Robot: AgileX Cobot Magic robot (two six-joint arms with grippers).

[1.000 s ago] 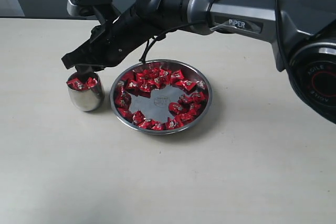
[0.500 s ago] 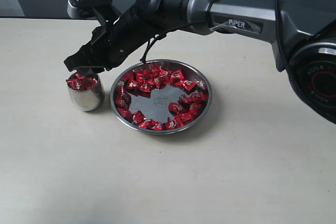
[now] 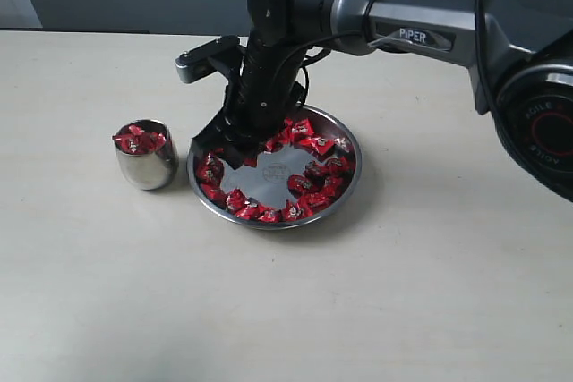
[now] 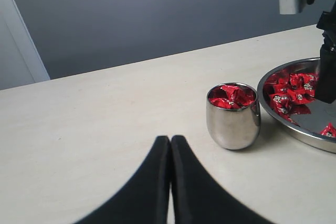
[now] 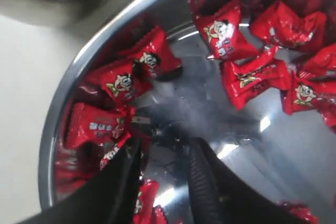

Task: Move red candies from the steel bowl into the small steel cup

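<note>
The right gripper (image 3: 228,148) had swung from over the cup (image 3: 146,167) down into the bowl (image 3: 264,183), jaws apart and empty, with red candies (image 5: 118,80) just beside its fingers (image 5: 123,182). The cup, heaped with candies, stood near the bowl on a beige table (image 3: 286,310) before a grey wall (image 4: 157,14). The left gripper (image 4: 169,148) was pressed closed.

Mirror-polished metal: steel bowl (image 3: 273,183), small steel cup (image 3: 146,170). Glossy crinkled wrappers: red candies (image 3: 315,143). Matt, smooth: table (image 3: 403,292).

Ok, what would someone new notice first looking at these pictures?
Shiny red candies ring the bare centre of the steel bowl, mid-scene. The dark right gripper hangs open over the bowl's cup-side edge, holding nothing. Beside the bowl, not touching it, the small steel cup is heaped with more candies.
</note>
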